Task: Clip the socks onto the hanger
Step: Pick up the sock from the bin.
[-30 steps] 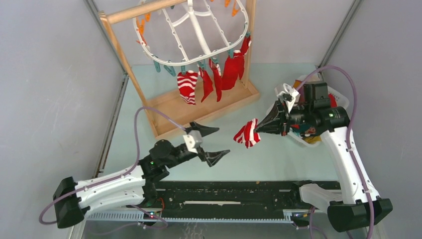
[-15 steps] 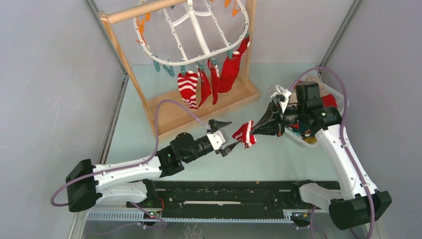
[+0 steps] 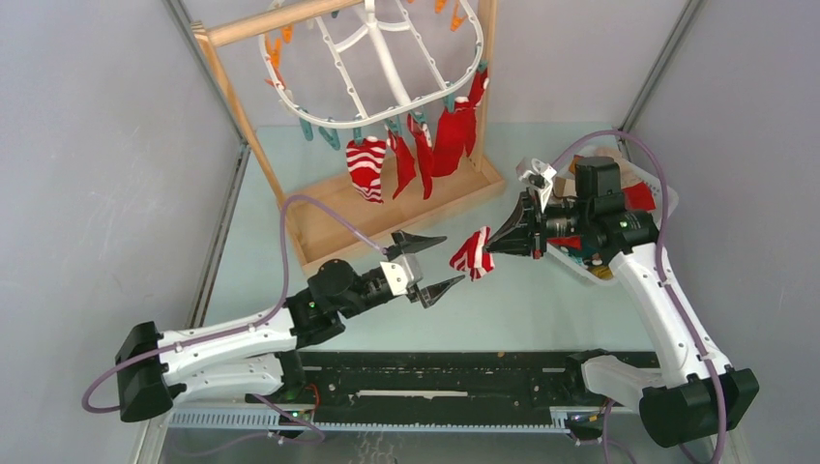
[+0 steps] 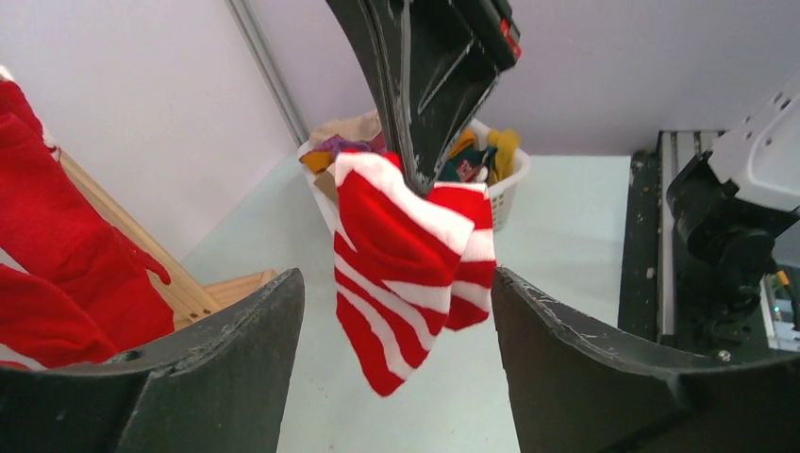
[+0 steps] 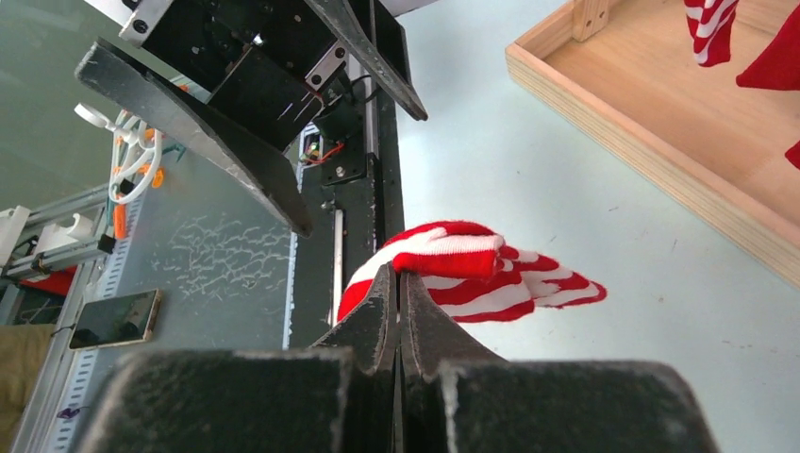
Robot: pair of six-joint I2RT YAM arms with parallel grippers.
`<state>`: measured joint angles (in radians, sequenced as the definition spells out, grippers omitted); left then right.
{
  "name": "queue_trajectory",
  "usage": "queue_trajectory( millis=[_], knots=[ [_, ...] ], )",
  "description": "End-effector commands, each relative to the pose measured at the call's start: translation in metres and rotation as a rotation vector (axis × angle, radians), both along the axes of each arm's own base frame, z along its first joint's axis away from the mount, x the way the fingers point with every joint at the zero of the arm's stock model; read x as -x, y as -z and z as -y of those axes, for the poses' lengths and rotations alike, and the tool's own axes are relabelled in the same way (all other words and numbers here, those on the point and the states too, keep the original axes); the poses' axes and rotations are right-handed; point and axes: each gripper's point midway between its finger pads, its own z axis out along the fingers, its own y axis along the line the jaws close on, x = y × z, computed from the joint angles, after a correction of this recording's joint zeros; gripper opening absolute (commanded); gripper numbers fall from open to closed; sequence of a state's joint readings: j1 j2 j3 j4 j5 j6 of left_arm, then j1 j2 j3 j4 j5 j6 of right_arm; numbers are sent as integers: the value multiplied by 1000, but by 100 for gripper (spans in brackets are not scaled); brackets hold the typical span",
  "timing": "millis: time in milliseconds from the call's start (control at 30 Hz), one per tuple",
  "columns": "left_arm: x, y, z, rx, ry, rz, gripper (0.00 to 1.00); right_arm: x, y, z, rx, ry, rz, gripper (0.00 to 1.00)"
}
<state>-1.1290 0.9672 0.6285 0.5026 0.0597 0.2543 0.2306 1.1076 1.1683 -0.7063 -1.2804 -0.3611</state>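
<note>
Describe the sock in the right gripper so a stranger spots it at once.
From the wooden stand at the back, come forward to where the right gripper pinches a dangling sock before the open left gripper. It is red-and-white striped; its striped twin is clipped to the hanger, this one is not.

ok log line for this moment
right hand: shut on striped sock | left hand: open, facing it | hanger: red socks clipped

bright even light, soft shadows, overhead view sharp, wrist foregrounds blurred
</note>
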Motion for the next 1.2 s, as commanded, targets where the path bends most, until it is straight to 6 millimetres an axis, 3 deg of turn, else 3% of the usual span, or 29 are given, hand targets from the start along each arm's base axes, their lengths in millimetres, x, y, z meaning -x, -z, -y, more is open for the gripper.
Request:
queue_trajectory(
  millis=[0,267,533,767,900,967,1100,1167],
  knots=[
    [6,-4,4,36,31,-39,77,3,-5,-3,-15,2,1,0],
    [0,-1,26,17,50,-49,75,5,-4,-3,-12,6,1,0],
    [-14,4,31,5,-10,-55,69,10,2,-4,-7,4,-14,0],
    [-13,3,38,5,8,-67,48,12,9,-7,8,-4,-16,0],
    [-13,3,39,6,9,-74,47,11,10,-8,14,-3,-24,0],
    [-12,3,40,7,15,-73,38,11,10,-9,15,0,-29,0],
    [-12,2,41,20,22,-97,8,7,11,-10,22,19,-37,0],
    [-13,0,37,52,19,-144,1,3,11,-10,27,36,-34,1]
  ],
)
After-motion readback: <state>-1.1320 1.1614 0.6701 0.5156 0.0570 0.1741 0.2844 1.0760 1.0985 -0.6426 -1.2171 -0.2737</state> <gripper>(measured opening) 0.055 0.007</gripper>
